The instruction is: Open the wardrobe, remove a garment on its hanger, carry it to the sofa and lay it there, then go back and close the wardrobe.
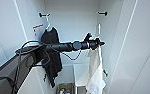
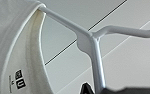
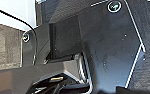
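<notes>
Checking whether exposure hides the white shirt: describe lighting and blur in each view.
Head view: soft, bright; white shirt blends into the pale wardrobe, black shirt contrasts. Left wrist view: hanger evenly lit, edges blurred. Right wrist view: dark, with small glints.

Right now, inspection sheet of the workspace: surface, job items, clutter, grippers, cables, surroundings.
Surface: wardrobe open, white interior; black hook on the upper right is bare.
Job's things: garment, white, hangs below the left gripper; hanger with the shirt's collar over one arm.
Clutter: black shirt on its own hanger at the interior's left; box of small items on the wardrobe floor.
Grippers: left at the hanger, fingers nearly closed, holding it; right nothing seen.
Cables: black cable loops under the left arm.
Surroundings: white door panels on both sides.
</notes>
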Available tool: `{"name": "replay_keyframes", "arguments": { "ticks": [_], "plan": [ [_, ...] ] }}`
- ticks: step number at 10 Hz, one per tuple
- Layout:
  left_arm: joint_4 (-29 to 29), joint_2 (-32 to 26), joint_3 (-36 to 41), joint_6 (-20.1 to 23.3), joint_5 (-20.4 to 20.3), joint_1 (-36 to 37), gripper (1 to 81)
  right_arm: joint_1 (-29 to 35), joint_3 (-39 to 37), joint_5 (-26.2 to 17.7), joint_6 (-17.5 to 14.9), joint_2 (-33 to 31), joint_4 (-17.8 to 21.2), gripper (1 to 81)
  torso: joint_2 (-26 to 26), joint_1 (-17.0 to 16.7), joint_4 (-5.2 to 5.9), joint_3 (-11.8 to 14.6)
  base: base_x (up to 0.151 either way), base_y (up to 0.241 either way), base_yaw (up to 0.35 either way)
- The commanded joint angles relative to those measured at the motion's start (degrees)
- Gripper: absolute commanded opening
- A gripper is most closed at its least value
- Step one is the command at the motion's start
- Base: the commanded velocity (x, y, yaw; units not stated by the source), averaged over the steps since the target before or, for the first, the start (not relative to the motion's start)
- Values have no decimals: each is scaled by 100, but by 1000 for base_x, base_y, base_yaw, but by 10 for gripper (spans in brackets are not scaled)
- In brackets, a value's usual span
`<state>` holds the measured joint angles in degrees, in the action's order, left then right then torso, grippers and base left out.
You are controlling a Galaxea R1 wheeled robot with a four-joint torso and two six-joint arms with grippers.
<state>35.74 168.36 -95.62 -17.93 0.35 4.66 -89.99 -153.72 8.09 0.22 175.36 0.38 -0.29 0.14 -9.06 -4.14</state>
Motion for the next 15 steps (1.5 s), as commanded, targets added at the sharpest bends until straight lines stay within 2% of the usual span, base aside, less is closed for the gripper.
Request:
{"name": "replay_keyframes", "arguments": {
  "ticks": [1, 3, 4, 7, 14, 15],
  "plan": [
    [-199, -224, 676, 106, -343, 954, 10, 205, 63, -291, 4, 1, 41, 811, 0, 0, 0, 0, 0, 0, 0],
    [-296, -320, 1105, 97, -395, 804, 10, 214, 63, -300, 4, 1, 41, 811, 0, 0, 0, 0, 0, 0, 0],
    [-322, -373, 1273, 106, -544, 717, 10, 213, 63, -299, 4, 1, 41, 811, 0, 0, 0, 0, 0, 0, 0],
    [-524, -496, 1546, 97, -580, 523, 10, 222, 63, -291, 4, 1, 41, 811, 0, 0, 0, 0, 0, 0, 0],
    [-630, -523, 1818, 97, -589, 321, 10, 214, 36, -282, 13, -7, 50, 811, 0, -2, 0, 0, -92, 0, 0],
    [-630, -523, 1845, 97, -642, 277, 10, 196, 28, -177, 4, -7, 50, 811, -2, -2, 0, 0, -113, 0, 0]
  ]
}}
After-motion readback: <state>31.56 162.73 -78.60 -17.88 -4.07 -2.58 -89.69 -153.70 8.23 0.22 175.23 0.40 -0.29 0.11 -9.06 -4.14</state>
